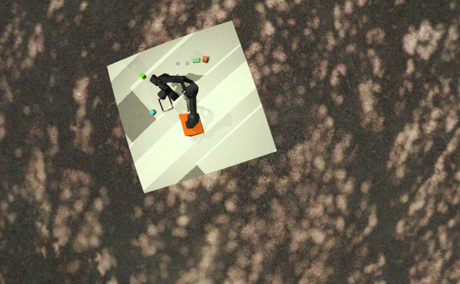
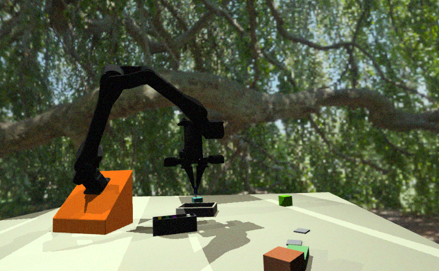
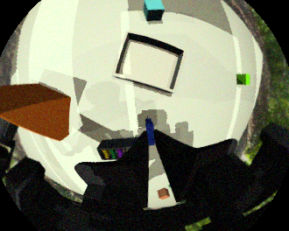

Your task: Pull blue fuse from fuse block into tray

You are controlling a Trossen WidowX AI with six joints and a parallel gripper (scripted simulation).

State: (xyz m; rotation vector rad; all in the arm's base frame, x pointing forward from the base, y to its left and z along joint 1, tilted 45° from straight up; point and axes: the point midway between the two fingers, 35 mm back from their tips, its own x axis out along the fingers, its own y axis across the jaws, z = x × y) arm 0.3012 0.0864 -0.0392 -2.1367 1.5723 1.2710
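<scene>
Outdoors, a black robot arm [image 2: 147,87] rises from an orange wedge-shaped base [image 2: 95,205] on a pale table [image 2: 349,229]. Its gripper [image 2: 195,188] points straight down, pinched narrowly on the blue fuse [image 3: 151,131], which hangs in the air clear of the black fuse block [image 2: 175,224]. The side view shows the fuse high above the table, over the near edge of the open black tray [image 2: 198,208] behind the block. The wrist view shows what the side view cannot: the tray [image 3: 148,63] is a little ahead of the fuse tip, and the block's remaining coloured fuses [image 3: 115,152] peek out beside the fingers. From overhead, the arm hides the fuse and block, but a cyan cube [image 1: 152,112] lies beside the tray [image 1: 165,104].
</scene>
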